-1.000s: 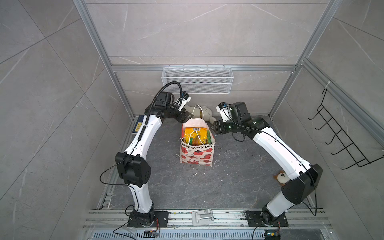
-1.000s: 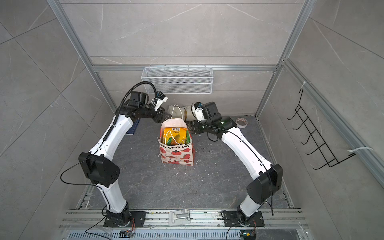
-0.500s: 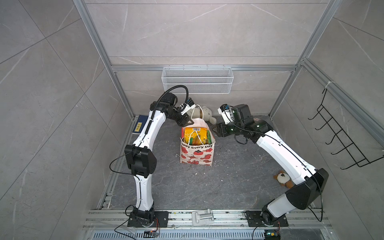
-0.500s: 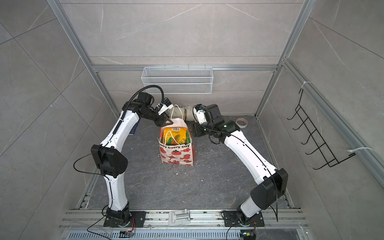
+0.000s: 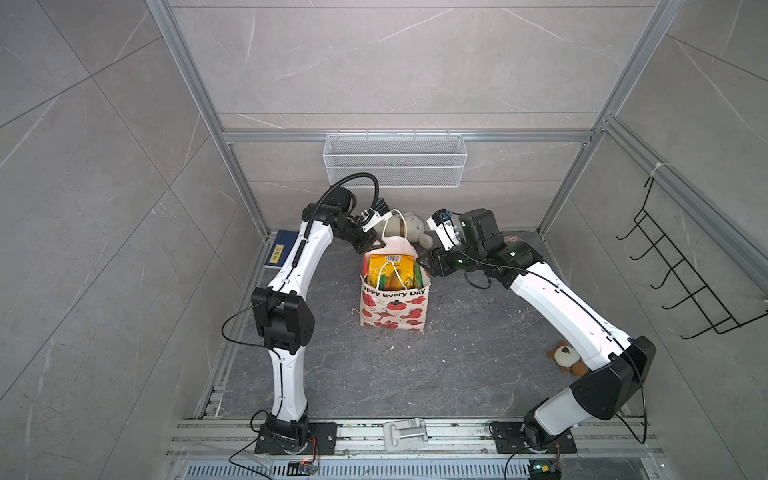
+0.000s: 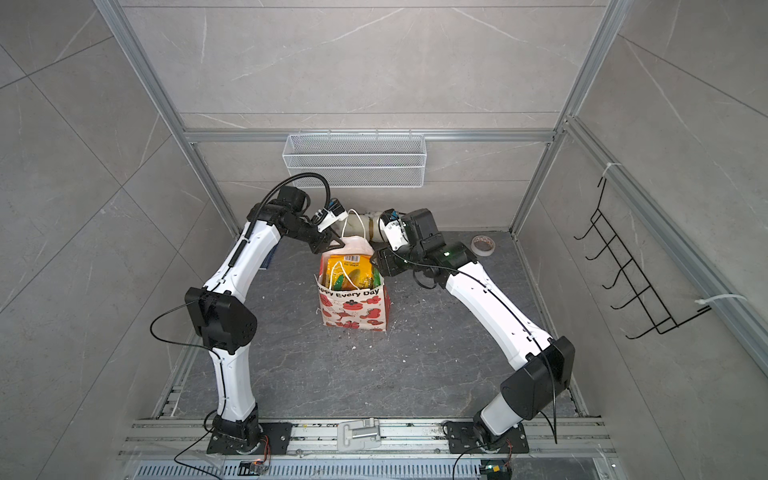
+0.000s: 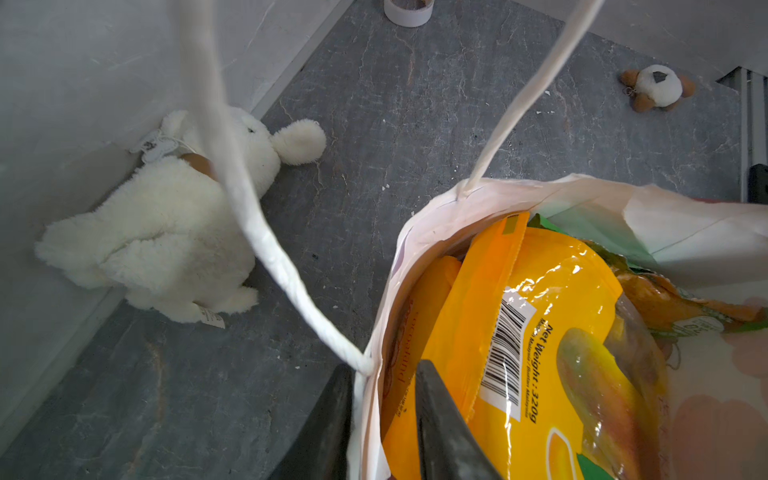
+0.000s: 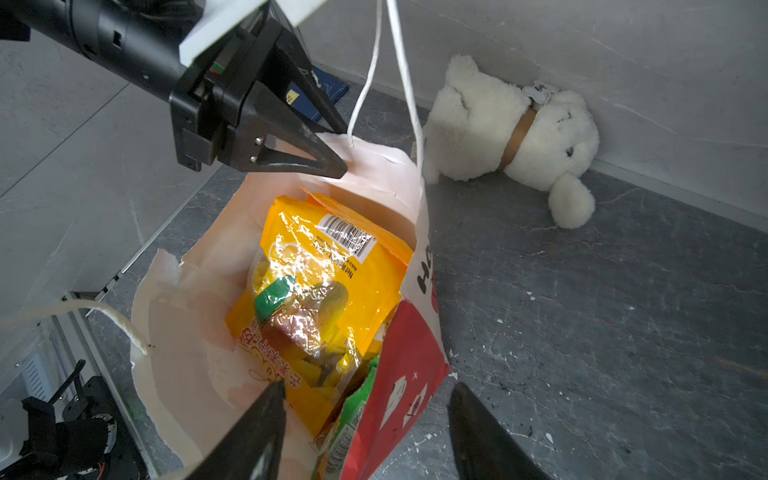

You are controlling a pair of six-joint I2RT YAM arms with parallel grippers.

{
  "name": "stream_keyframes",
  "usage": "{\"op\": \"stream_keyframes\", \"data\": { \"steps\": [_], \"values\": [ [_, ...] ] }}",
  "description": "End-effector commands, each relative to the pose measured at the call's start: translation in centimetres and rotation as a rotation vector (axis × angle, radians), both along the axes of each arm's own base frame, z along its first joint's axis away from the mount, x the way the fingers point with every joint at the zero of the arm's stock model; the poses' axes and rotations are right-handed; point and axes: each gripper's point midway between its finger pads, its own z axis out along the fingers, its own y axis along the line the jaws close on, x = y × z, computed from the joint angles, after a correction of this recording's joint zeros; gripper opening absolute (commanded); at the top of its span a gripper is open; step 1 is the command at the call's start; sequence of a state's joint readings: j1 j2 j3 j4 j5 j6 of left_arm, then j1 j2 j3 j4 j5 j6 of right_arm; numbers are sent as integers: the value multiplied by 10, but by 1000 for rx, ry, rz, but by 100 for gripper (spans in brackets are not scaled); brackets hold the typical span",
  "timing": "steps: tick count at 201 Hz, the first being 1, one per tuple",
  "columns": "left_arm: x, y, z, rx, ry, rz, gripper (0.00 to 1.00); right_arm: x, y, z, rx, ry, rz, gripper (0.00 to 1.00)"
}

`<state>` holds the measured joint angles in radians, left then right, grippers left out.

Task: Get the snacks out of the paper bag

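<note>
Movement on the left side, top views first: the left gripper (image 5: 370,245) had swung in over the last second from beside the paper bag (image 5: 392,307) and arrived at its back rim, jaws narrowing on the way. In both top views the right gripper (image 6: 376,259) had barely shifted, parked at the bag's right edge. The bag stood upright where it had been, and the snacks (image 5: 390,270) were all inside it, yellow packet on top.

Over to the left wrist view: the left gripper's fingers (image 7: 440,415) sat astride the bag's back wall, one inside against the yellow packet (image 7: 540,291), one outside by the root of the cord handle (image 7: 270,257). A gap showed around the paper, so whether they had bitten yet could not be told.

Right wrist view: the right gripper (image 8: 370,384) stood wide and empty, one finger over the bag's mouth, the other outside the red side wall (image 8: 411,365). The white plush toy (image 8: 511,133) lay untouched against the back wall.

Reading of it: the left looked set to hold the bag steady so the right could dip in for the first packet. Nothing was out yet.
</note>
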<state>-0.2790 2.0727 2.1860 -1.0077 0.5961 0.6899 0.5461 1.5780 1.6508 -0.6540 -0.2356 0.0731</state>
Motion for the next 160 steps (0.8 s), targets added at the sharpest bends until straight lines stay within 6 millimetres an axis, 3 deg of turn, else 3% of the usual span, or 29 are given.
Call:
{"op": "stream_keyframes", "data": {
  "steps": [1,11,33,109,160],
  "values": [
    [-2,0,4,11,-13,-22,17,-5,3,10,13,-39,28,64],
    [-2,0,7,9,-17,-18,16,-5,2,11,10,-37,26,64],
    [-8,-3,15,4,-33,-28,0,-11,6,14,0,-54,71,64],
    [-64,-18,51,-52,-119,-115,0,-38,17,22,-102,-169,312,59],
    [-99,-19,58,-78,-180,-139,0,-57,28,17,-177,-220,439,51]
  ]
}}
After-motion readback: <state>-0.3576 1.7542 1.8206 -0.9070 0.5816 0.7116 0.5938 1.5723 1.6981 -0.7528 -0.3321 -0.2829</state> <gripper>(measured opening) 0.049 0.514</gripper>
